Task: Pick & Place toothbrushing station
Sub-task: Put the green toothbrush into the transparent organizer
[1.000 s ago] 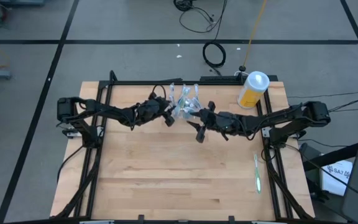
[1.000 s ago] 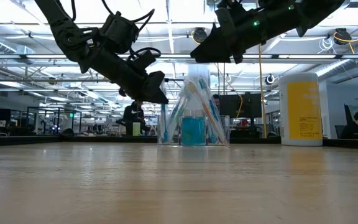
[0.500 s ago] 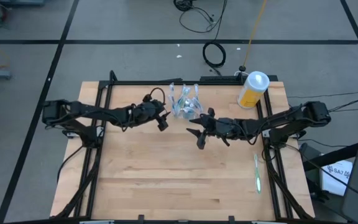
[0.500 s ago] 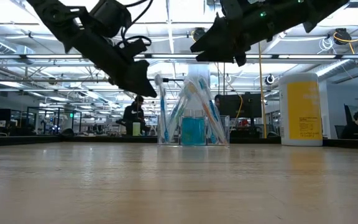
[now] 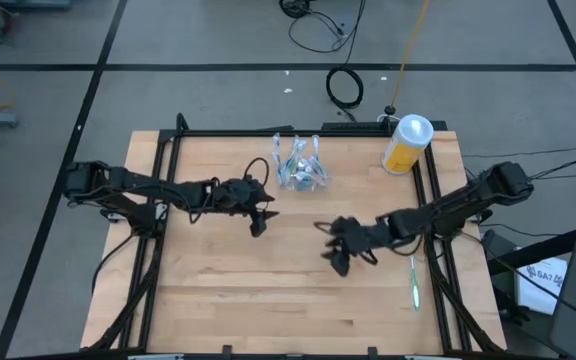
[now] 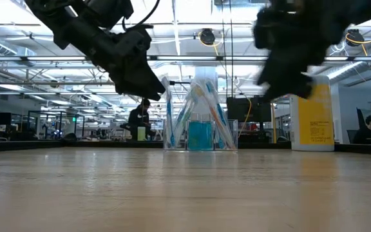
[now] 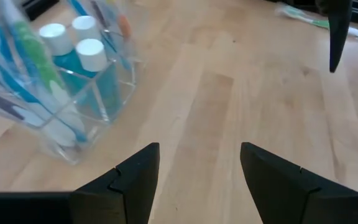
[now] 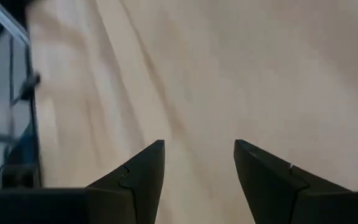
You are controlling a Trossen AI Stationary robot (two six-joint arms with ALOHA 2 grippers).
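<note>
Toothbrushes (image 5: 298, 165) are stood in a clear cup (image 5: 303, 180) upper centre; left hand (image 5: 259, 219) and right hand (image 5: 336, 253) are seen released, below.

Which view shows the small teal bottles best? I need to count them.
The left wrist view: three small teal bottles with white caps show from above in the clear cup. The low view shows only a teal block behind toothbrushes. The high view shows a small cluster; the right wrist view shows none.
</note>
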